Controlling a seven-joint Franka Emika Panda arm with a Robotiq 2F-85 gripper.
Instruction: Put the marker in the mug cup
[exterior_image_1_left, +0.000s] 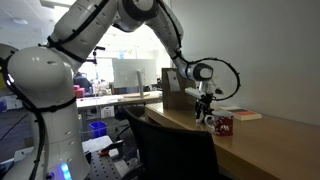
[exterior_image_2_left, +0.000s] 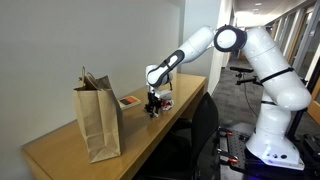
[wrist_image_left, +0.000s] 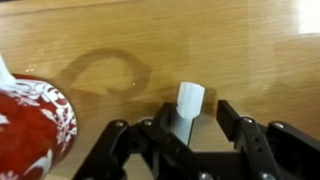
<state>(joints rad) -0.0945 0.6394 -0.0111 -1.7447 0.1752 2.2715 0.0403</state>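
Finish closing the jaws on the marker, then lift it above the mug's rim and move the gripper sideways until the marker is above the mug opening, then lower it straight and release.

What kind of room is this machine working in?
Probably an office or lab: a long wooden counter, glass-walled work areas behind it, and a windowed corridor alongside.

End effector hangs just beside mug cup on desk
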